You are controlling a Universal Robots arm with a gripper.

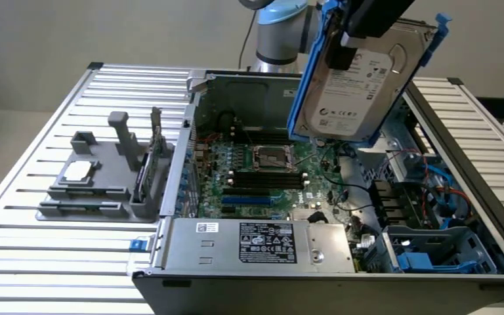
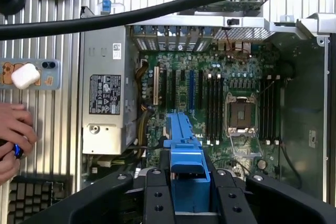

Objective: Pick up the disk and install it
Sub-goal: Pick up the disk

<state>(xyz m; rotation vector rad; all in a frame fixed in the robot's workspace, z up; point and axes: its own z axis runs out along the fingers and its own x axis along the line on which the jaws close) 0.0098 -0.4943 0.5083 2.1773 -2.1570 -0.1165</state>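
gripper | half-closed on disk (blue carrier) | above computer case

- The arm stands upright at the back in the exterior view, grey with a blue joint cap.
- The end effector hangs high and points downward.
- Its two black fingers are closed on the disk, which is held tilted in the air.

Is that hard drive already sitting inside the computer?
No, the disk hangs tilted in the air above the open computer case, gripped by the hand.
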